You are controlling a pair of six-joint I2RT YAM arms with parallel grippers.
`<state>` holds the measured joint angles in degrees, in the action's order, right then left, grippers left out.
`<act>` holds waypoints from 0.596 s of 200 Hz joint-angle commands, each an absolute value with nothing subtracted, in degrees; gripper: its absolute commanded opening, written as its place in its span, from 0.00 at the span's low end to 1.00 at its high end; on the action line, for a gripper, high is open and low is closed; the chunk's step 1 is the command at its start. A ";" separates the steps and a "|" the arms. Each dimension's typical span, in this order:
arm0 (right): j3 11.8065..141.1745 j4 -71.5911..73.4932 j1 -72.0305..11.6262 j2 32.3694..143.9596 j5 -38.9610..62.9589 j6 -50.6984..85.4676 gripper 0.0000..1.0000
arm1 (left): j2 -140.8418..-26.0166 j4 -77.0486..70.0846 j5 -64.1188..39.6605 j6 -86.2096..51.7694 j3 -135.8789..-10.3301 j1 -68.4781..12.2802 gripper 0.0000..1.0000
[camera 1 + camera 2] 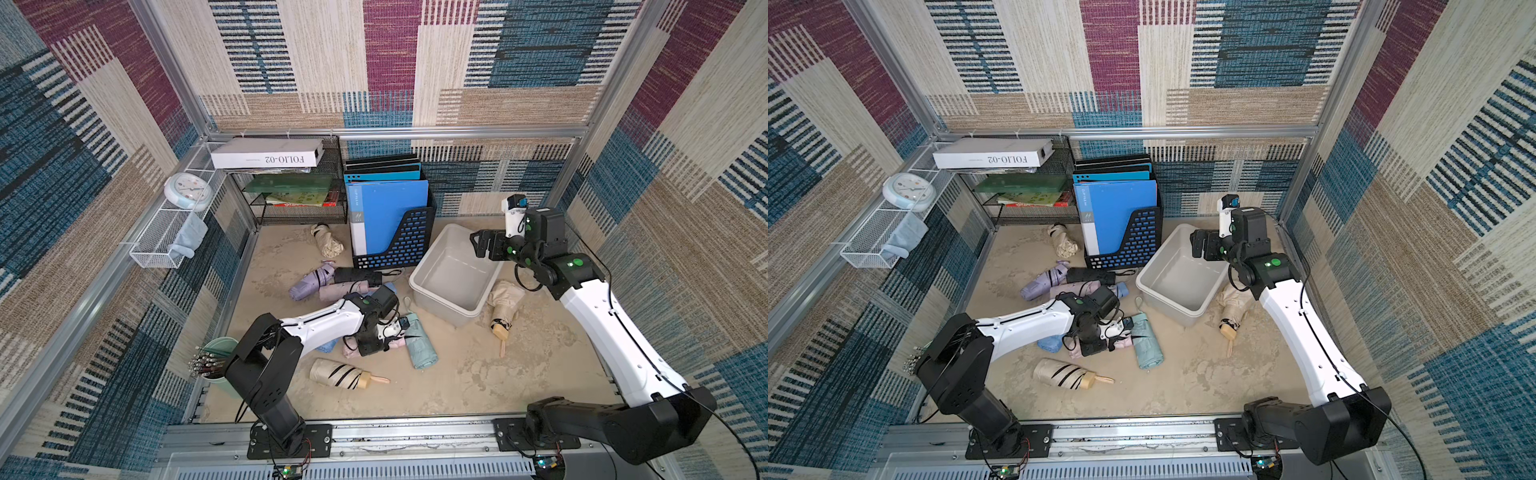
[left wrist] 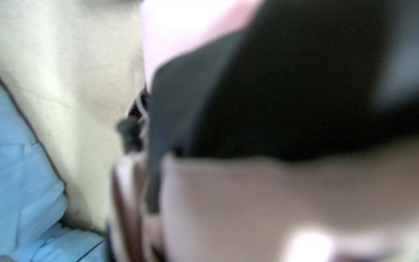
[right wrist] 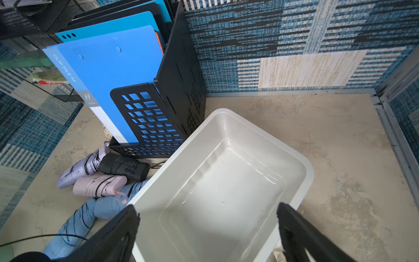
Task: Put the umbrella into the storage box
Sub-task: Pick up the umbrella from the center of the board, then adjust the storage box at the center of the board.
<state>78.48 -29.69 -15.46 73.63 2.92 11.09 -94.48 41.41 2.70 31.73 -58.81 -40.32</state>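
So the storage box (image 1: 436,305) lies empty below our right gripper (image 3: 207,208), jaws wide and bare; whether our left gripper (image 1: 368,347) grips the pink umbrella (image 2: 181,45) at its jaws, we cannot tell.

The storage box (image 3: 195,154) is smooth plastic, light grey-white, with a glossy inside that shows reflections. The file holder (image 3: 149,122) is black perforated plastic, matt. The blue folder (image 3: 108,74) in it looks like smooth plastic with a soft sheen. The black umbrella (image 3: 123,166) and the pink umbrella (image 3: 99,186) are creased cloth, matt. The beige umbrella (image 1: 336,373) has a handle (image 1: 376,379) that looks like pale wood. The table top (image 3: 328,136) is matt and mottled, stone-like. The walls (image 1: 390,54) are rough woven textile; the frame rail (image 1: 457,133) is brushed metal.
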 commanded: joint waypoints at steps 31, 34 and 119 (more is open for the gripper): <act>80.96 -39.13 -16.26 73.89 10.59 -3.86 0.99 | -88.99 42.89 0.34 27.11 -59.11 -40.25 0.20; 80.75 -39.22 -16.52 73.80 10.56 -4.58 0.99 | -88.48 42.89 0.35 26.62 -59.19 -40.25 0.19; 74.85 -45.16 -25.39 73.75 16.16 -13.00 0.88 | -73.24 39.60 -4.43 4.14 -60.62 -40.29 0.18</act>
<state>75.59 -42.85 -23.68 73.08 13.80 -10.76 -76.84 43.27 -1.37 14.74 -60.77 -40.40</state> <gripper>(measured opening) 0.897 0.355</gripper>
